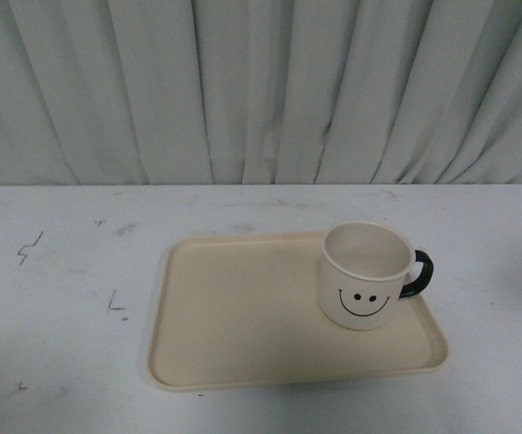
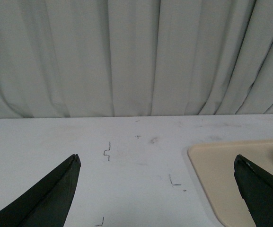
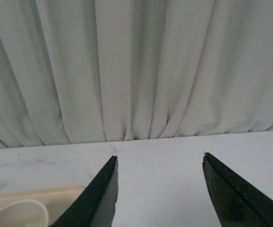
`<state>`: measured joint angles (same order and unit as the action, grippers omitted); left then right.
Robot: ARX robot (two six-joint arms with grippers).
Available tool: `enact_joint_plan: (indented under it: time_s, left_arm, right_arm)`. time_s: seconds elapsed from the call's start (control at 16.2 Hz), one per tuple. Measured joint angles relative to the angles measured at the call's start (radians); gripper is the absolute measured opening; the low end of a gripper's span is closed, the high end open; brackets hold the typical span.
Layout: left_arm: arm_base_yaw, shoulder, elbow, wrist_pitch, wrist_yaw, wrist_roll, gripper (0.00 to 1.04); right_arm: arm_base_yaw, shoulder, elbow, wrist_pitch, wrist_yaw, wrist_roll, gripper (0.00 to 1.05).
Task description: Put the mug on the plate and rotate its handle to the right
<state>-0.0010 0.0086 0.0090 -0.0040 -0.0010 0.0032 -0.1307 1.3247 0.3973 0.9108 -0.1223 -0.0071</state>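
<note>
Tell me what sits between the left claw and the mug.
In the left wrist view, bare white table with pen marks, then the plate's near edge. The mug stands at the plate's right end in the front view; nothing else intervenes. Left claw is open.

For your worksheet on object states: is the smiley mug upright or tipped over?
Upright: the mug stands on its base on the beige tray, open mouth up.
</note>
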Motion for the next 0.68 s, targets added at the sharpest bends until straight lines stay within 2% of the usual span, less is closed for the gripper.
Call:
enact_joint_plan:
  time_s: [0.25,0.31,0.43,0.68]
  left_arm:
    - [0.000,0.000,0.000,0.000,0.000,0.000,0.98]
    - [0.000,0.000,0.000,0.000,0.001,0.000,0.98]
    - [0.000,0.000,0.000,0.000,0.001,0.000,0.98]
    - [0.000,0.000,0.000,0.000,0.000,0.000,0.98]
  right_arm:
    - [0.047,-0.171,-0.162,-0.002,0.033,0.000,0.06]
    - [0.055,-0.223,-0.200,-0.018,0.045,0.002,0.02]
    - [0.132,-0.332,-0.261,-0.063,0.115,0.003,0.02]
    - [0.136,-0.375,-0.280,-0.089,0.116,0.003,0.02]
